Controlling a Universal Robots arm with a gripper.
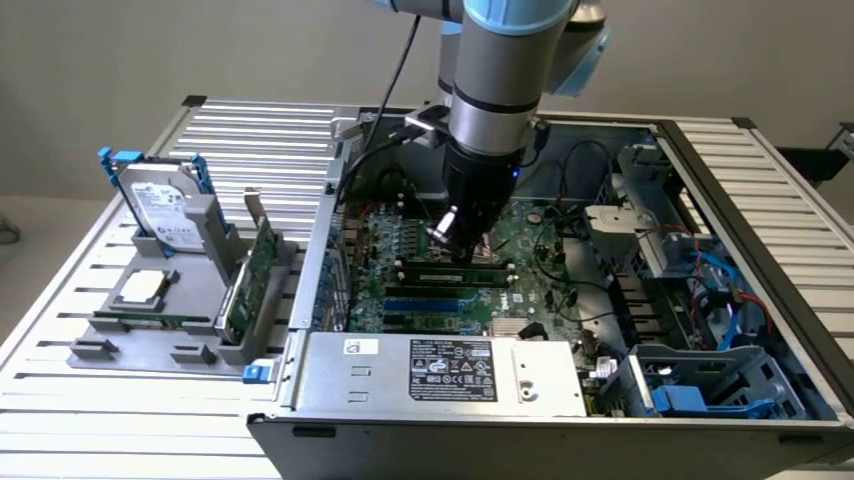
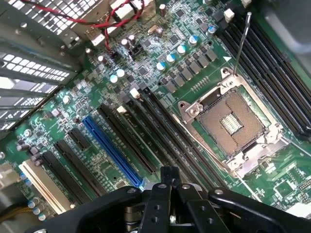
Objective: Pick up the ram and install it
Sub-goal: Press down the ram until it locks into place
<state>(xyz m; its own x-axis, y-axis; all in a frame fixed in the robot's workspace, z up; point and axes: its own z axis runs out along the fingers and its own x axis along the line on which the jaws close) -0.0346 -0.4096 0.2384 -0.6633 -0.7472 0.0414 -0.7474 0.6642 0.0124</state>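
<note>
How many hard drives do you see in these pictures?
1. The hard drive stands upright in the grey holder at the exterior view's left, outside the computer case. Others may be hidden inside the case.

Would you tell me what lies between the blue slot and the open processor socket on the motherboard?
Several long black slots, running side by side, fill that stretch, as the wrist view shows.

Tool hovers above motherboard slots.
</note>
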